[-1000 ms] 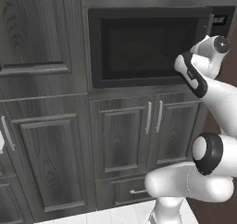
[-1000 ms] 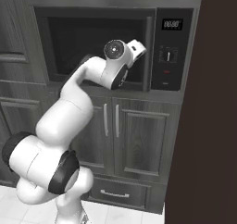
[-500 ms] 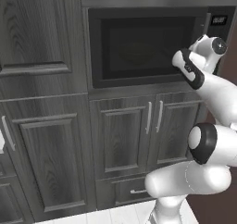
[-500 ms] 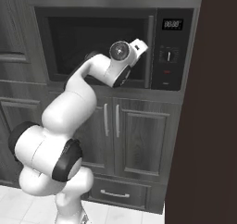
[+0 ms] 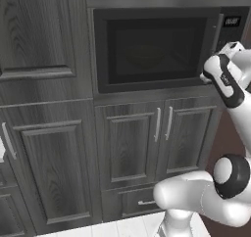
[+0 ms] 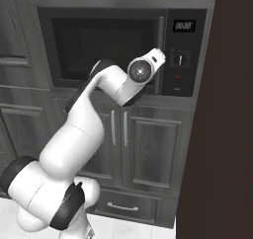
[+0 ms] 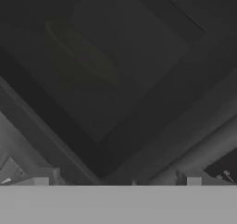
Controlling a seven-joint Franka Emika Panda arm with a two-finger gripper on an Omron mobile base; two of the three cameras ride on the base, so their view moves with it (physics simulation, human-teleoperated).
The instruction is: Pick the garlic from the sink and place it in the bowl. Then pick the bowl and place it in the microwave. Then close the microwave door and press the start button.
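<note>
Microwave (image 5: pixel 157 50): built into dark grey wooden cabinetry, above a pair of lower cabinet doors (image 5: pixel 139 145) with slim metal handles.
Microwave door (image 6: pixel 104 45): shut, flush with the frame; its dark glass window faces the room and its long vertical bar handle (image 6: pixel 159 53) stands at the right edge of the glass.
Control panel (image 6: pixel 184 53): right of the handle, with a small lit display (image 6: pixel 184 25) at the top and buttons below it.
Bowl (image 7: pixel 83 56): a faint tan-yellow shape seen dimly through the dark glass in the hand view, inside the microwave; the glass blurs it too much to tell what it holds.
Garlic: cannot be made out behind the dark glass.
Arm: rises from the base and bends up to the microwave's right side; the wrist sits in front of the bar handle, at the lower part of the door.
Pincer (image 5: pixel 212 74): close to the door's right edge near the handle; the jaws stand wide and hold nothing, with the two pale grey finger tips (image 7: pixel 46 177) set far apart at the bottom of the hand view.
Drawer (image 6: pixel 126 206): below the lower cabinet doors, with a short horizontal handle.
Floor (image 5: pixel 122 228): pale tiles under the base.
</note>
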